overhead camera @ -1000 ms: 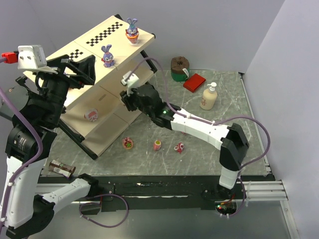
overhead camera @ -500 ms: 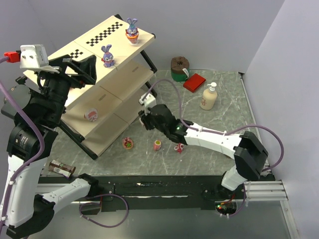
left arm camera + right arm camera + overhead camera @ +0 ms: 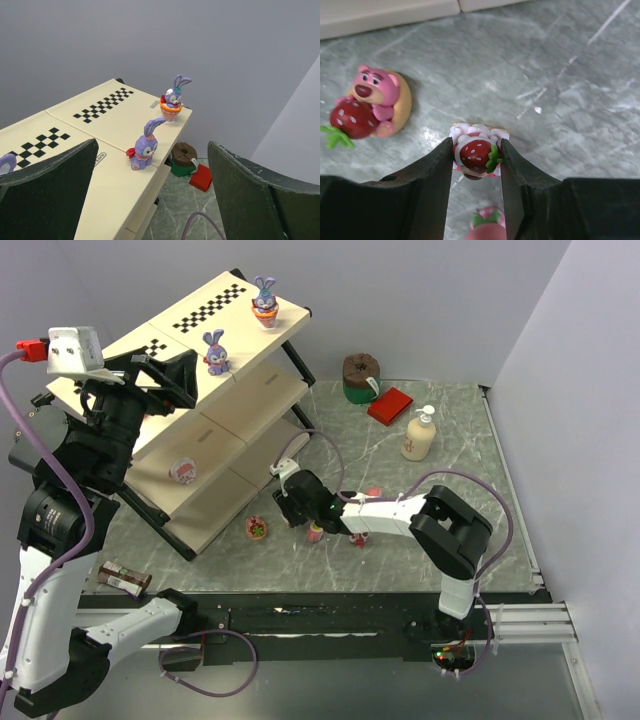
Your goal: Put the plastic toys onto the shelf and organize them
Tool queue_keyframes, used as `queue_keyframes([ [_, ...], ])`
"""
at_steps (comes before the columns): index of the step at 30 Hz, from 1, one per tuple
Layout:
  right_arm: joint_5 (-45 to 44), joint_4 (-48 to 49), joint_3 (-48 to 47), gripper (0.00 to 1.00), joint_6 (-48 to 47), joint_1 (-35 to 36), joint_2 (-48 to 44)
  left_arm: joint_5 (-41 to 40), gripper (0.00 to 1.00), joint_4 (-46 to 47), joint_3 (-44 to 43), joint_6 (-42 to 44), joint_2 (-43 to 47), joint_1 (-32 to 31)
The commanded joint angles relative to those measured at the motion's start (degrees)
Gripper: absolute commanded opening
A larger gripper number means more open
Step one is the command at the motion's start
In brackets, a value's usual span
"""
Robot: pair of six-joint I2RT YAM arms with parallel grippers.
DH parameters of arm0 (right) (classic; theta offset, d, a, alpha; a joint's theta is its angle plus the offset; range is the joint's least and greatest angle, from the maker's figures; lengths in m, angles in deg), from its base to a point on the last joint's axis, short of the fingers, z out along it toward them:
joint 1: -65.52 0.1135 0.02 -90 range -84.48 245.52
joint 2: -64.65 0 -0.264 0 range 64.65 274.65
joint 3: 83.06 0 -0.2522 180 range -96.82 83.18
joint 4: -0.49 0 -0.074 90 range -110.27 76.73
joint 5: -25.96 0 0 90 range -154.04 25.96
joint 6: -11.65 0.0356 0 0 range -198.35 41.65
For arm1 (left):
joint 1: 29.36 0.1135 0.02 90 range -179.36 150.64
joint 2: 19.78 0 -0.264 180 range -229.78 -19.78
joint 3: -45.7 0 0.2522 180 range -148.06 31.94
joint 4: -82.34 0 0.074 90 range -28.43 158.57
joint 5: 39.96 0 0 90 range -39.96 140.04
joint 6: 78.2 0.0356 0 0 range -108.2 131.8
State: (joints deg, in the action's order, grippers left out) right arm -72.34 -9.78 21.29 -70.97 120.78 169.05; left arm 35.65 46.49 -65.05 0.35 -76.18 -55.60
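The right pincer (image 3: 476, 144) is straddling the strawberry cupcake toy (image 3: 476, 154) at low centre of the wrist frame, jaws part-way apart, pads hugging both sides, gripping it. The toy is sitting upright on the worktop (image 3: 430, 500) (roundish, no real long axis). The right arm is nearer by far; the left pincer (image 3: 160, 378) is hanging wide apart and empty, upper left by the shelf (image 3: 240, 390). The bear toy (image 3: 372, 102) is lying clear to the left, and another pink toy (image 3: 485, 227) is crowding the fingertips from below. Straight up is looking free, and the shelf boards are lying up-left.
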Motion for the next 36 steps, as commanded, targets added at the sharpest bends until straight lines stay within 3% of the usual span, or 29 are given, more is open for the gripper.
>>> queue_keyframes([
  [1,-0.14,2.93,-3.15,0.2,0.53,0.11,1.76,0.59,0.96,1.34,-0.13,-0.07,0.42,-0.22],
  [2,-0.06,2.67,-3.76,0.21,0.53,0.19,2.03,0.59,0.97,1.34,-0.04,-0.07,0.5,-0.22],
  [5,-0.32,2.32,-3.86,0.37,0.79,0.19,1.95,0.59,0.96,1.26,0.05,-0.07,0.59,-0.22],
  [6,-0.84,2.58,-3.68,0.53,0.97,0.11,1.69,0.51,0.97,1.17,0.05,-0.07,0.59,-0.22],
  [9,-2.52,3.98,-1.66,0.78,0.89,0.11,-1.12,0.42,0.97,1.17,-0.13,-0.07,0.5,-0.22],
  [12,-3.04,3.55,-1.74,0.86,-0.25,0.11,-3.58,0.42,0.96,1.17,-0.13,-0.07,0.33,-0.22],
  [17,0.02,2.05,0.17,0.91,-2.27,-0.59,-9.82,0.51,0.96,0.99,-0.48,-0.07,-0.02,-0.22],
  [21,12.66,-1.72,4.75,0.91,-6.49,-4.02,-18.06,0.42,0.96,0.9,-0.66,-0.42,-0.11,-0.22],
  [22,19.82,-3.21,5.54,0.91,-9.63,-5.85,-19.22,0.77,0.96,0.9,-0.57,-0.51,-0.11,-0.22],
  [24,24.01,-9.0,6.95,0.9,-12.46,-7.01,-21.24,0.86,0.96,0.99,-0.57,-0.86,-0.37,-0.22],
  [31,31.58,-16.58,6.35,0.88,-20.29,-8.86,-18.19,2.09,0.96,0.82,-0.83,-1.74,-1.25,-0.22],
  [36,31.32,-12.99,7.3,0.85,-20.74,-8.68,-15.89,2.53,0.97,0.11,-1.88,-1.74,-1.61,-0.22],
])
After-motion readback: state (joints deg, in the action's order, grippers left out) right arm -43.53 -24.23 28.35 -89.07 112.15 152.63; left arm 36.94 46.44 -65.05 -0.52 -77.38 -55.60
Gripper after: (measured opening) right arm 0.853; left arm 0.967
